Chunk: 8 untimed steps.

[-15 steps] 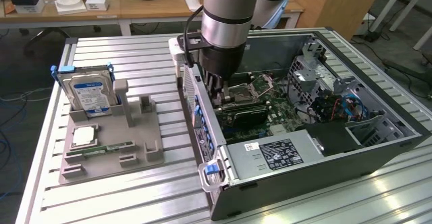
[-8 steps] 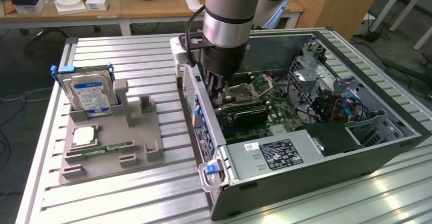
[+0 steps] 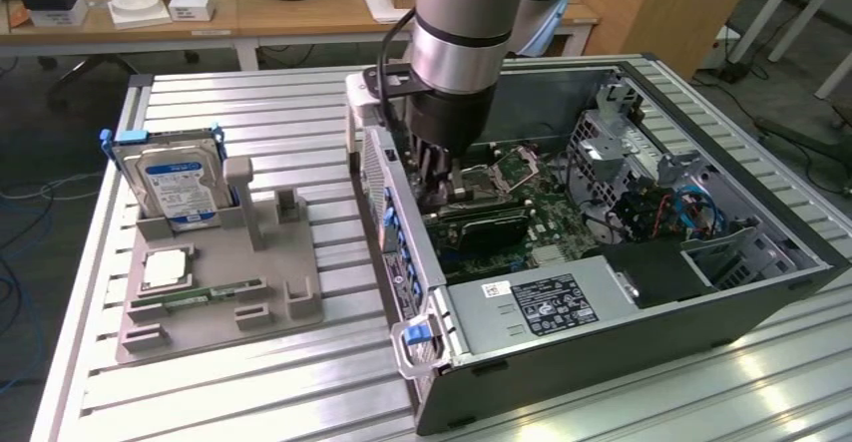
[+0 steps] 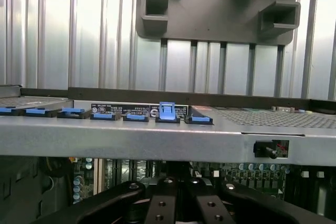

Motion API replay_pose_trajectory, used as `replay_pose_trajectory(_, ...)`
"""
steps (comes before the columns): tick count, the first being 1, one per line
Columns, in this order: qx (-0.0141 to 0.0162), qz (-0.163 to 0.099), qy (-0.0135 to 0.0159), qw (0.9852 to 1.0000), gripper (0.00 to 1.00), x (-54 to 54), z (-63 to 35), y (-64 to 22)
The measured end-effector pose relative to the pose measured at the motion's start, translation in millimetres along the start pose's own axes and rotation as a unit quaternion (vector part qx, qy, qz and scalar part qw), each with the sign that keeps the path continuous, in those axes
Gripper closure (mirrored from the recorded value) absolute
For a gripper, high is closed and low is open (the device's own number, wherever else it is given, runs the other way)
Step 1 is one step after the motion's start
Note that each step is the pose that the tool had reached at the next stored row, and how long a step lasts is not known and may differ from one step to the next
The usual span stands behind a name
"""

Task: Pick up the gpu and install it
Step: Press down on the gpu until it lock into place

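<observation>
A: Arm pose?

B: Arm [image 3: 460, 23] comes straight down from above, silver cylindrical wrist vertical, black cable looped at its side. End effector [image 3: 446, 178] is inside the open PC case [image 3: 745, 292], down at the motherboard [image 3: 533, 213], close to the case wall that faces the tray.

A: Fingers?

B: Closed. In the wrist view the black linkages [image 4: 173, 203] are drawn together in the middle, matte black with small screws. Whether they're clamped on anything, I cannot tell.

A: GPU?

B: A dark flat card [image 3: 482, 224] sits in the case just beside the end effector, lying over the green board. Looks like the gpu; I cannot tell if it's seated or if the fingers touch it.

A: Rest of the scene?

B: Case is dark sheet metal, lying on its side on the ribbed aluminium surface [image 3: 200, 402], with blue plastic latches [image 4: 166, 113] along its grey edge. Grey moulded tray [image 3: 219, 282] sits on the surface toward the exterior view's left. Hard drive [image 3: 180, 183], silver with blue label, stands upright in a tray slot; a square silvery chip [image 3: 167, 269] and a narrow green RAM stick [image 3: 200, 295] lie flat on it.
</observation>
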<state>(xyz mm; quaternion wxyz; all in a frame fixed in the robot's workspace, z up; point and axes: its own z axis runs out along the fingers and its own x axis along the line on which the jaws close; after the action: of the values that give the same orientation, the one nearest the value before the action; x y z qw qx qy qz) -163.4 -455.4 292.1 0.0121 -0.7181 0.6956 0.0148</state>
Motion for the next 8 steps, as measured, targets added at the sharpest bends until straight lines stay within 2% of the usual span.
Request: replay_pose_trajectory(8, 0.0001, 0.000, 0.0000, 1.0000, 0.90, 0.0, 0.5, -9.0)
